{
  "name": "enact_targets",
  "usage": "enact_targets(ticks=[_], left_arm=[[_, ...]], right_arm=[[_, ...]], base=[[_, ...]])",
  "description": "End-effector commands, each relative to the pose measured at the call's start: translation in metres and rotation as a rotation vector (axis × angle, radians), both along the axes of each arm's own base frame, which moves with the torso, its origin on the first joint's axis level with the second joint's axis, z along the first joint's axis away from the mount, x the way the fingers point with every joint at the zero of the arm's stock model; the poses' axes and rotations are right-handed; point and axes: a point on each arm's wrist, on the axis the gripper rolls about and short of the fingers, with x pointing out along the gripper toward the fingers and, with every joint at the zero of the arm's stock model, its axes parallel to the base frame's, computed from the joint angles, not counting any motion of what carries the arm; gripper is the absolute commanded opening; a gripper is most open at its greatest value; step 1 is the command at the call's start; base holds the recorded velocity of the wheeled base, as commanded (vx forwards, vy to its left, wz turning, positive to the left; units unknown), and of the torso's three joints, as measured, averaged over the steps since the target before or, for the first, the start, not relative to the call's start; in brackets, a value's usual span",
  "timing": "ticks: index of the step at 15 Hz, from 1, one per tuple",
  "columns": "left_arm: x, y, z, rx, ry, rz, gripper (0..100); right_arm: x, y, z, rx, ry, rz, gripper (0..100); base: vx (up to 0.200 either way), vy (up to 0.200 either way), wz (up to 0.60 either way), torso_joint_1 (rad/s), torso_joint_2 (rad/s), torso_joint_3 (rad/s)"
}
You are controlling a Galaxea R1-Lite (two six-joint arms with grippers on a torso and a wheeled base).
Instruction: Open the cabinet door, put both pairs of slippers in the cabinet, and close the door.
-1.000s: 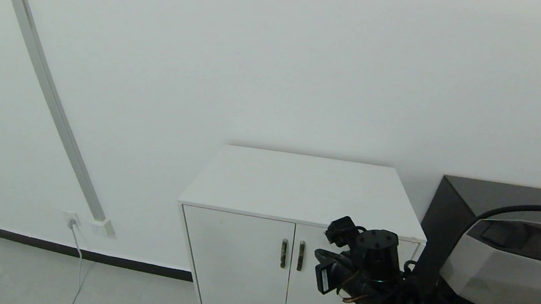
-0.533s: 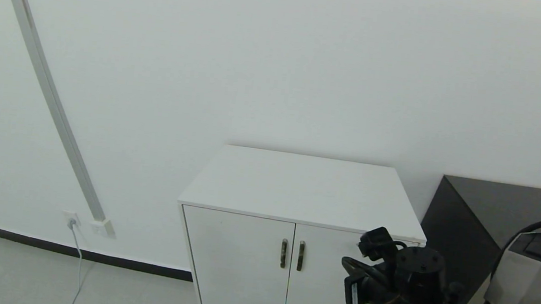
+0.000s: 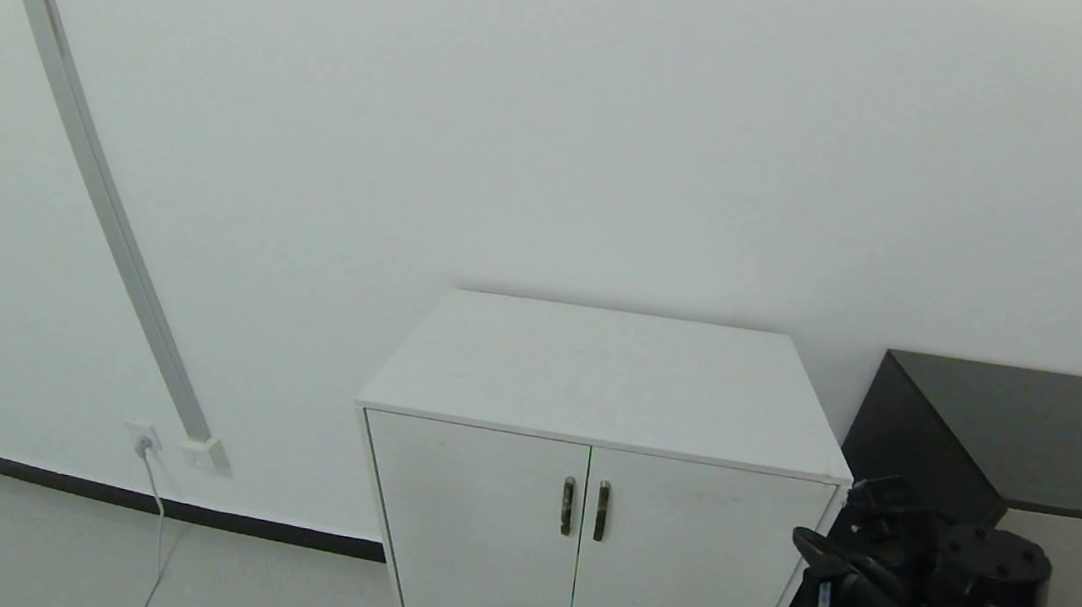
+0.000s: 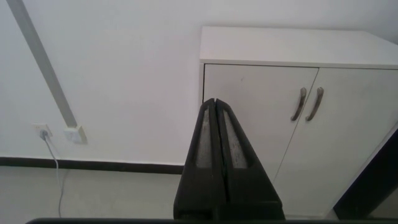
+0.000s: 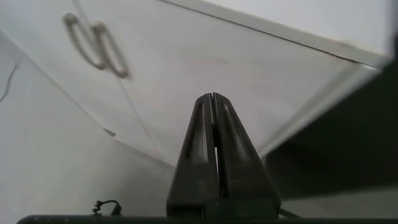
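The cabinet (image 3: pixel 593 379) stands against the white wall with both doors flat and shut, the left door (image 3: pixel 476 538) and the right door (image 3: pixel 685 560) meeting at a thin centre seam with the two dark handles (image 3: pixel 568 505) just beside each other. With the doors closed I cannot tell whether any slippers lie behind them. Since neither tool carries anything or touches a handle, I judge that this is either the very start, with opening, both loads and closing all left to do, or the finished state. The left tool (image 4: pixel 214 102) has its fingers pressed together and empty; it hangs in front of the cabinet's left corner, well apart from the handles. The right tool (image 5: pixel 213 99) is likewise pressed together and empty, low by the cabinet's right edge, where the white side meets the black desk (image 3: pixel 1022 414). The head view gives the layout: the bare cabinet top, the desk to the right, and a white conduit (image 3: pixel 93 166) running down the wall to a socket (image 3: pixel 142 441) and its cable (image 3: pixel 160 535) on the left. The left wrist view adds the left door face-on and the floor beneath it. The right wrist view brings the right door's surface and the handles seen from a steep angle, close to the panel.
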Motion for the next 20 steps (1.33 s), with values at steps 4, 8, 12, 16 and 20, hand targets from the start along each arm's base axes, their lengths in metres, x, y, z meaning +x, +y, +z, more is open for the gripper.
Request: enact_targets(ticks=[4, 8, 12, 16, 20], left_arm=[[0.0, 0.0, 0.0, -0.001, 0.002, 0.0, 0], [0.0, 0.0, 0.0, -0.001, 0.0, 0.0, 0], [0.0, 0.0, 0.0, -0.001, 0.0, 0.0, 0], [0.0, 0.0, 0.0, -0.002, 0.0, 0.0, 0], [0.0, 0.0, 0.0, -0.002, 0.0, 0.0, 0]], right_arm=[[-0.02, -0.041, 0.001, -0.026, 0.06, -0.126, 0], [-0.022, -0.06, 0.015, -0.017, 0.003, -0.208, 0], [-0.033, -0.07, 0.026, -0.021, 0.032, -0.238, 0], [-0.057, -0.074, 0.039, -0.022, 0.071, -0.221, 0], [-0.094, -0.081, 0.051, -0.027, 0.127, -0.191, 0]], base=[[0.0, 0.0, 0.0, 0.0, 0.0, 0.0], [0.0, 0.0, 0.0, 0.0, 0.0, 0.0], [0.0, 0.0, 0.0, 0.0, 0.0, 0.0], [0.0, 0.0, 0.0, 0.0, 0.0, 0.0], [0.0, 0.0, 0.0, 0.0, 0.0, 0.0]])
